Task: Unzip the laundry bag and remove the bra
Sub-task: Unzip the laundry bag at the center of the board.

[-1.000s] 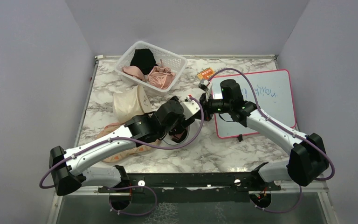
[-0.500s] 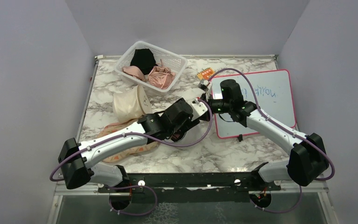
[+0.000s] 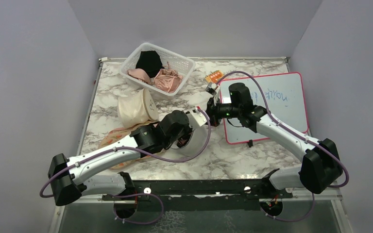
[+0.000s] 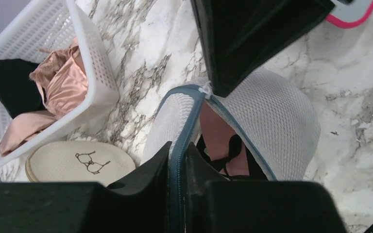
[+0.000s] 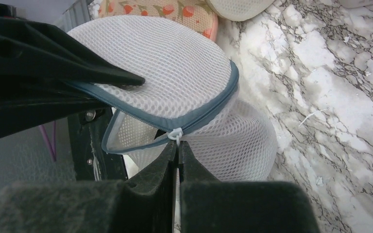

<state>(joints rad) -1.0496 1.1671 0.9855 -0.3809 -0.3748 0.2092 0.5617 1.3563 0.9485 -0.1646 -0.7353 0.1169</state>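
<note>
The white mesh laundry bag (image 4: 272, 111) lies mid-table with its lid partly unzipped and gaping. Inside the gap shows the bra (image 4: 218, 141), pink with black straps. My left gripper (image 4: 177, 148) is shut on the grey-blue zip edge of the bag's rim. My right gripper (image 5: 178, 144) is shut on the small white zip pull (image 5: 176, 133) at the far end of the opening. In the top view both grippers meet over the laundry bag (image 3: 200, 140), left gripper (image 3: 187, 132) on the left, right gripper (image 3: 210, 110) on the right.
A white basket (image 3: 126, 68) with black and pink garments stands at the back left. A cream cylindrical bag (image 3: 133, 109) and a flat peach floral pouch (image 3: 110, 138) lie left of the laundry bag. A pink-framed whiteboard (image 3: 272, 104) lies right, an orange item (image 3: 214, 76) behind it.
My left gripper was open and has closed on the bag's zip edge, and the left arm has pulled back slightly to the left. The right gripper has stayed shut on the pull.
</note>
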